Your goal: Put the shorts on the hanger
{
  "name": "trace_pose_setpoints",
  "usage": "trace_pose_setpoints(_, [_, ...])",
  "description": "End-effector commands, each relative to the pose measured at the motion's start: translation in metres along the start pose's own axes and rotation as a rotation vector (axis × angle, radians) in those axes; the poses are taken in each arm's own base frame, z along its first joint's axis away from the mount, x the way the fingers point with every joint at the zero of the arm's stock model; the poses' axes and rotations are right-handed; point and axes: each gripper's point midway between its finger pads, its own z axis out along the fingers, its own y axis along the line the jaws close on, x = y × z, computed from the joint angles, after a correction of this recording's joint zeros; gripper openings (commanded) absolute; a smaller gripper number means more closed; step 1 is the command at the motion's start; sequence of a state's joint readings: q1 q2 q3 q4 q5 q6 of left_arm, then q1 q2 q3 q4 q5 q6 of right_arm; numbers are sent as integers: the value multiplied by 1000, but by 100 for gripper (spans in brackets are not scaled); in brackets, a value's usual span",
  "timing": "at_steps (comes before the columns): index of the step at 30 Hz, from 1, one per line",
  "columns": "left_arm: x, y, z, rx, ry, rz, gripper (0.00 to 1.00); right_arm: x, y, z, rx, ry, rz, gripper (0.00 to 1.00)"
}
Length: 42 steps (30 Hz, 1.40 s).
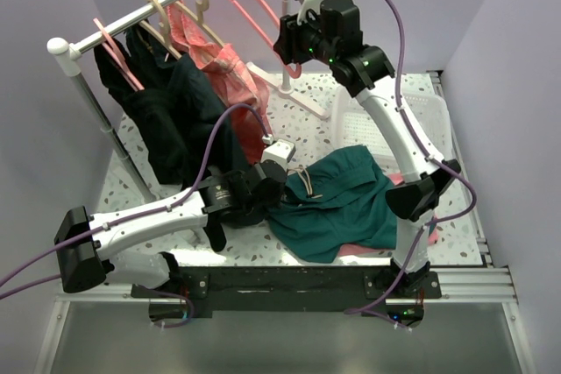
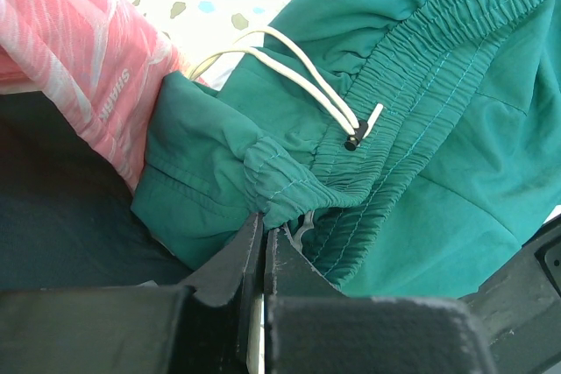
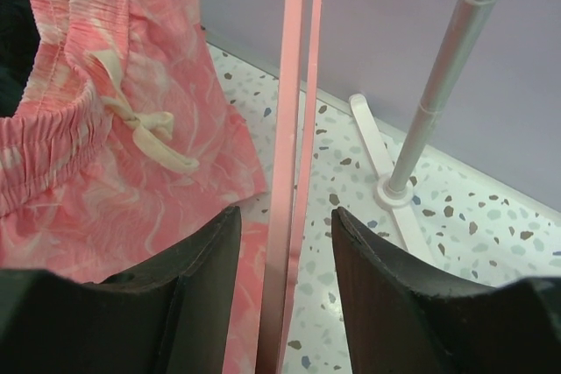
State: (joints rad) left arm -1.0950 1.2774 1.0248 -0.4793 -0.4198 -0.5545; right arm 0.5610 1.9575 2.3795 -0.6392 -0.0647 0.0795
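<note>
Above terrazzo [image 1: 302, 116], left end effector [image 2: 263, 238] pinches shorts [image 2: 438, 129] by lettered pink cloth [image 2: 79, 67]; right end effector [image 3: 285, 225] gapes round hanger [image 3: 294, 85].

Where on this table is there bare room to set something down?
Bare terrazzo shows between the hanging dark garments, the rack foot and the white basket, and at the front right beside the right arm. The middle is crowded: the shorts and the left end effector fill it.
</note>
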Motion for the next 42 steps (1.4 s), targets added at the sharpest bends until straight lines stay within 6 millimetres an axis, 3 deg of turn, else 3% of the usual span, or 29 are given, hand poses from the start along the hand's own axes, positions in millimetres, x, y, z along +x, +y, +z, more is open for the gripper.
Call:
trace_pose_setpoints(1, [-26,-9,-7,31,-63,-12,0,-15,1,0,-4,-36,-30,50])
trace_pose_setpoints(10, [-23,-9,-7,31,-56,0,0,-16,1,5,-6,-43,-42,44])
trace_pose_setpoints(13, [-25,-9,-7,35,-59,1,0,-16,2,8,-8,-48,-37,32])
trace_pose_setpoints(14, [-25,-9,-7,35,-59,4,0,-16,1,9,-6,-51,-39,19])
trace_pose_setpoints(16, [-25,-9,-8,36,-61,5,0,-19,0,9,2,-59,-39,3])
trace_pose_setpoints(17, [-26,-9,-8,34,-61,6,0,-25,-2,6,13,-80,-38,0])
trace_pose_setpoints(24, [-26,-9,-9,32,-60,8,0,-53,4,-9,-1,-182,-32,0])
trace_pose_setpoints(31, [-25,-7,-9,28,-60,10,0,-67,3,-25,12,-237,-19,0])
trace_pose_setpoints(32, [-25,-8,-9,29,-59,10,0,-59,2,-21,14,-220,-18,0])
trace_pose_setpoints(42, [-26,-7,-10,27,-62,14,0,-50,1,-30,22,-199,-12,0])
